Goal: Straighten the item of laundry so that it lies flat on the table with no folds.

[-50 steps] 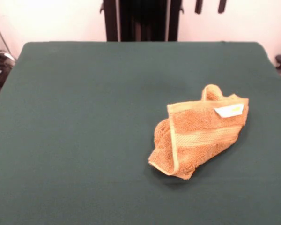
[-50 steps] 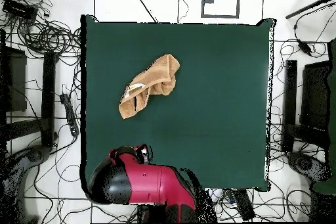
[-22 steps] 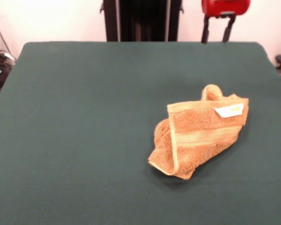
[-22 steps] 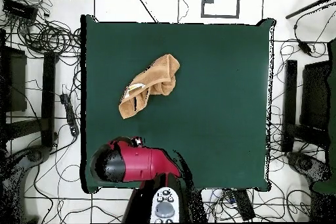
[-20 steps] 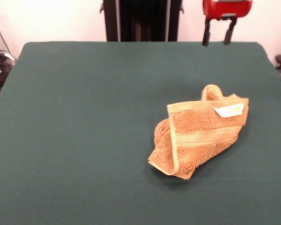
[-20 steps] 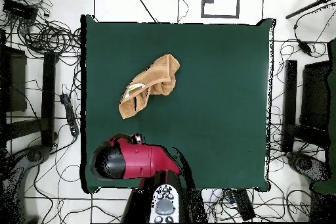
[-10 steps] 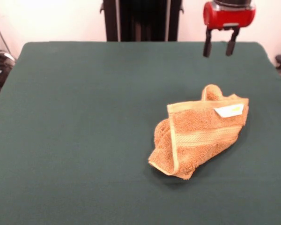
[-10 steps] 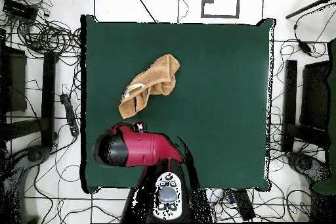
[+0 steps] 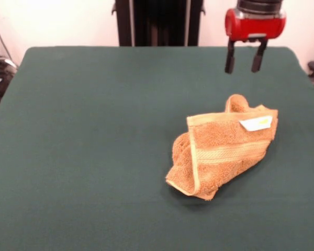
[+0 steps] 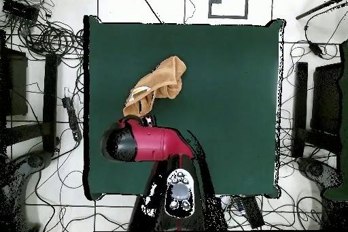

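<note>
The item of laundry is an orange-tan terry towel, crumpled and folded over itself, with a lighter woven band and a small white label near its right corner. It lies right of the middle of the dark green table. My gripper hangs open above the table, just behind the towel's raised far fold, with nothing between its two black fingers. Seen from overhead, the towel lies in the table's left half, and the red arm covers the gripper and the towel's near end.
Black posts stand behind the table's far edge. Cables and dark equipment ring the table on the floor.
The gripper has come down and forward from the far edge toward the towel, staying open. The towel has not moved.
</note>
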